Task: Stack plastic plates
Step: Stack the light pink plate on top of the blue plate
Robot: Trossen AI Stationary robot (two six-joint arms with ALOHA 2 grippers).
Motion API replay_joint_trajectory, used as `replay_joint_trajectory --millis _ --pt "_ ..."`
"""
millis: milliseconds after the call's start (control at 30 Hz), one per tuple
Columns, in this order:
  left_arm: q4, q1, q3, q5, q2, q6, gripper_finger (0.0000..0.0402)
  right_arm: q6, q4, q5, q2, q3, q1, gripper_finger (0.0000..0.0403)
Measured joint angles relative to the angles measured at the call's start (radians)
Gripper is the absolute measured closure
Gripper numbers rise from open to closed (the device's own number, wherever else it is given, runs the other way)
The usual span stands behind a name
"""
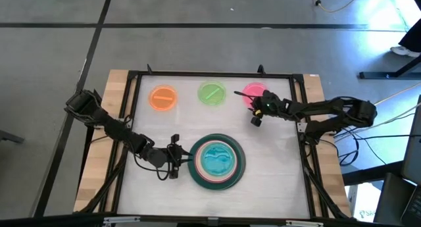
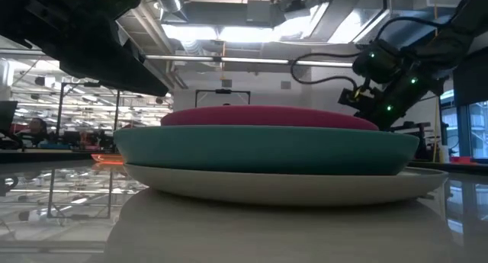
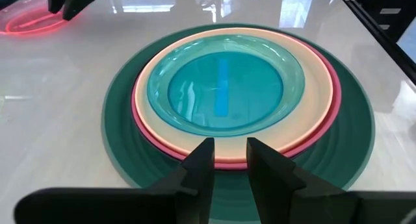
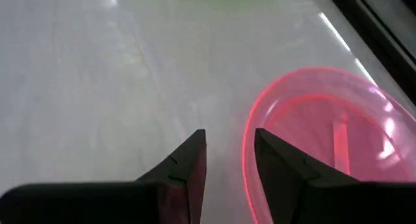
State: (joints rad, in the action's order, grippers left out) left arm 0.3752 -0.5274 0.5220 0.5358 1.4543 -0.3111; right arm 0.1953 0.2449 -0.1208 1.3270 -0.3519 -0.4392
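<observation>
Plates sit stacked at the table's near middle, teal plate [image 1: 216, 158] on top, with the left gripper [image 1: 173, 162] just beside them, fingers slightly spread and empty. Farther back, the right gripper [image 4: 227, 160], fingers slightly parted, hovers at the pink plate [image 4: 325, 136]; 2 more small plates wait beyond, and its thin rim could slip free.

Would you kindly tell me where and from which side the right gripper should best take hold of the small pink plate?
Probably by its raised rim, on the edge nearest the right gripper, coming from above. The pink plate lies flat and shallow on the table, so only its thin upturned rim gives the jaws something to pinch: one inside, one outside.
</observation>
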Motion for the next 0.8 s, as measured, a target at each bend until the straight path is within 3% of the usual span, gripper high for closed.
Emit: replay_joint_trajectory --millis 133,467,800 --pt "0.000 0.000 0.000 0.000 0.000 0.000 0.0319 0.020 0.036 -0.068 0.057 -0.002 0.000 0.0279" --pt "0.000 -0.001 0.000 -0.001 0.000 -0.001 0.0318 0.019 0.068 -0.108 0.151 -0.005 0.001 0.0282" --pt "0.000 -0.001 0.000 -0.001 0.000 -0.001 0.0318 0.054 0.060 -0.105 0.153 -0.005 0.002 0.0394"
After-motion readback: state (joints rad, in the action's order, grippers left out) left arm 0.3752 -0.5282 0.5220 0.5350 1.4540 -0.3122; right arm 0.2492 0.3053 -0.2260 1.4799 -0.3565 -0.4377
